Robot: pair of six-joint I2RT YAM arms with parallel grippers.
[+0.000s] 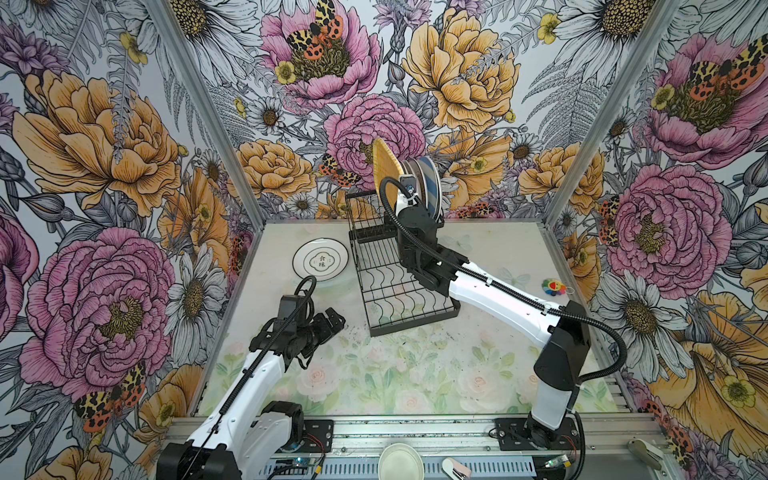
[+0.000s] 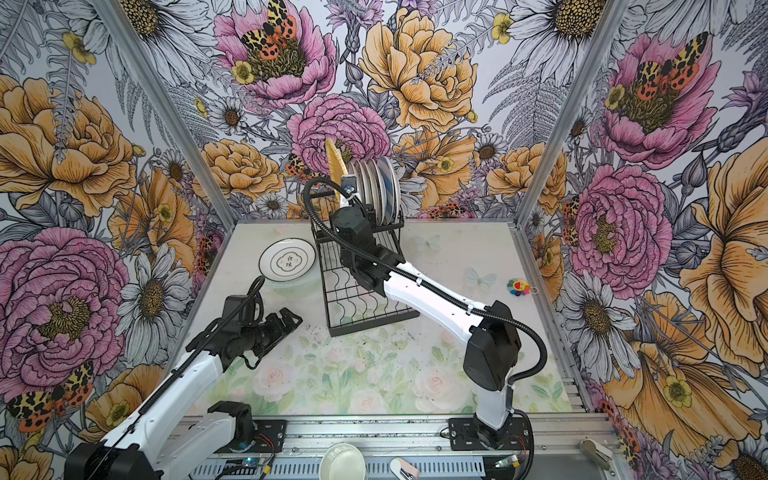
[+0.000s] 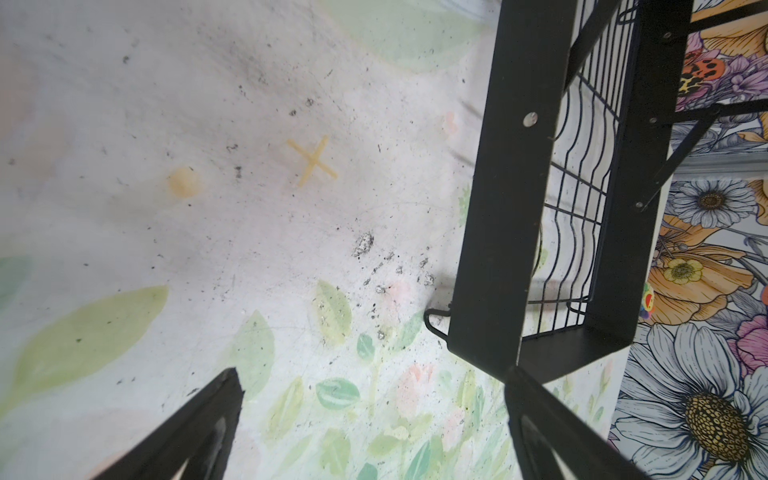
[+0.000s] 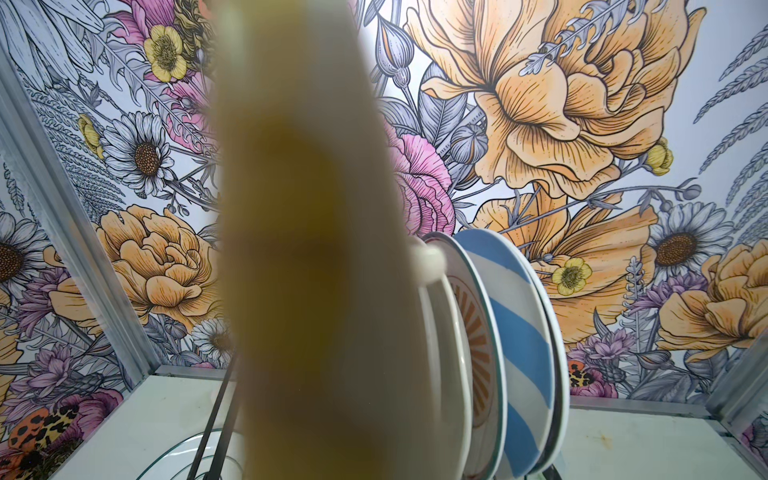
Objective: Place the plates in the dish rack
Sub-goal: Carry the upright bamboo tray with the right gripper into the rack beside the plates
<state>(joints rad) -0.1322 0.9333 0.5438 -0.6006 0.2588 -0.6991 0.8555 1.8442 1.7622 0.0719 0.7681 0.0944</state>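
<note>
The black wire dish rack [image 1: 399, 286] [image 2: 361, 309] stands mid-table, with several plates [image 1: 428, 178] [image 2: 380, 183] upright in its raised upper tier. Among them are a blue-white striped plate [image 4: 515, 332] and an orange-sunburst one [image 4: 473, 332]. My right gripper [image 1: 406, 182] [image 2: 348, 183] is shut on the yellow woven tray [image 1: 386, 166] [image 2: 334, 160] [image 4: 307, 249], holding it upright just left of those plates, above the upper tier. A white plate with Chinese characters [image 1: 321, 259] [image 2: 286, 261] lies on the table left of the rack. Nearer than that plate, my left gripper [image 1: 334, 320] [image 2: 291, 318] [image 3: 372, 374] hangs open and empty.
A small colourful flower toy [image 1: 553, 286] [image 2: 518, 287] lies at the right of the table. A pale bowl [image 1: 401, 461] [image 2: 343, 461] sits on the front rail. A yellow X mark [image 3: 312, 160] is on the table beside the rack's corner [image 3: 486, 332].
</note>
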